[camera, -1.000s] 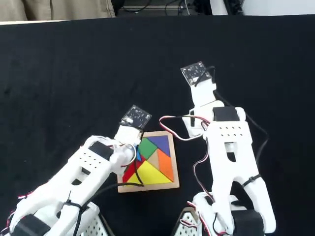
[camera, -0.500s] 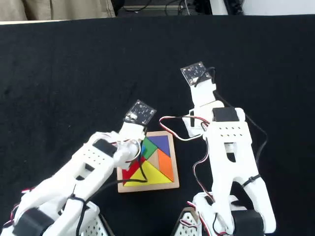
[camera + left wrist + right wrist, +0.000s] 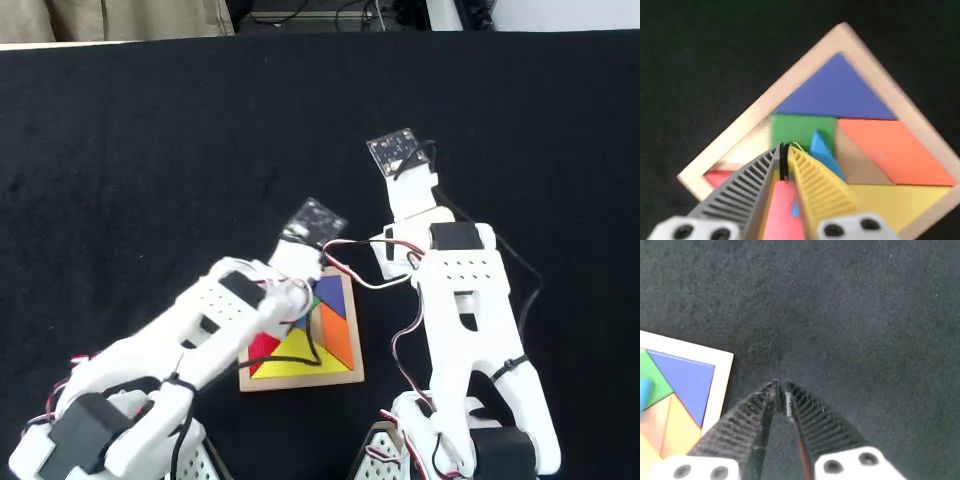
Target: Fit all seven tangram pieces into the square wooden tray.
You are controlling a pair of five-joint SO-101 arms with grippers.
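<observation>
The left arm point(image 3: 200, 330) is swinging right and a little farther out across the black table point(image 3: 150, 150); a second ago it was covering the tray's left edge, and now it is hanging over the tray's far middle. The right arm point(image 3: 465, 300) is keeping still, its right gripper point(image 3: 780, 388) staying closed and empty over bare table just right of the tray's far corner. The tray point(image 3: 300, 380) is lying between the arms, nearly full. The left gripper point(image 3: 785, 150) is closed, its tips pressing at the green square point(image 3: 800, 130), beside a small blue triangle point(image 3: 819, 145) that seems to be sitting tilted. Probably this is the last nudging-in. No writing is showing on tray or pieces.
</observation>
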